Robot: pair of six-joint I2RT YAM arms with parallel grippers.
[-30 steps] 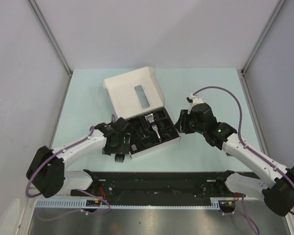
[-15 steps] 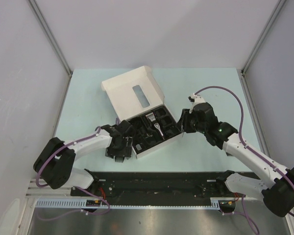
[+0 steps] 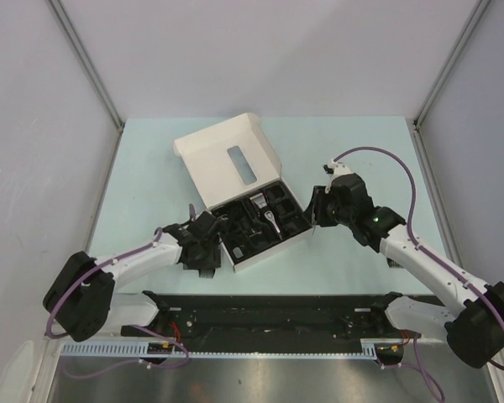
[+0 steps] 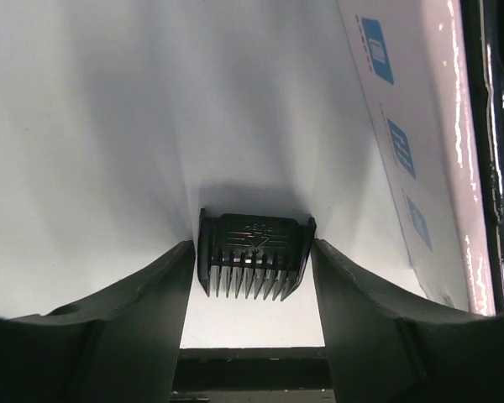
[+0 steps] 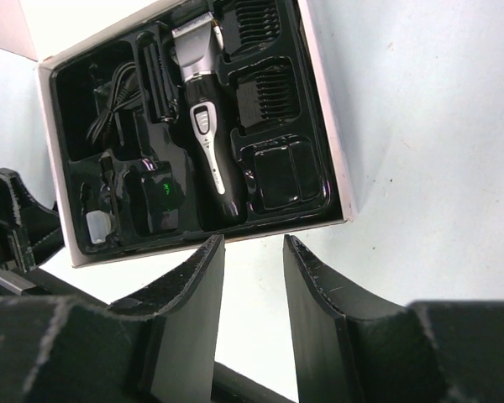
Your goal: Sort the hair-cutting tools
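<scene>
We saw left gripper (image 4: 252,248) pinching comb guard (image 4: 254,262) by both sides beside white box (image 3: 206,155); right gripper (image 5: 254,248) was half-open, holding nothing.

The white box (image 3: 227,159) wall crowds the left end effector (image 4: 254,248); the far table (image 3: 361,143) lies open.

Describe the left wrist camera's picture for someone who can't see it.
A small black comb guard, teeth pointing toward the camera, sits between two dark jaws that appear to press its sides. A white box with blue marks lies to the right.
</scene>
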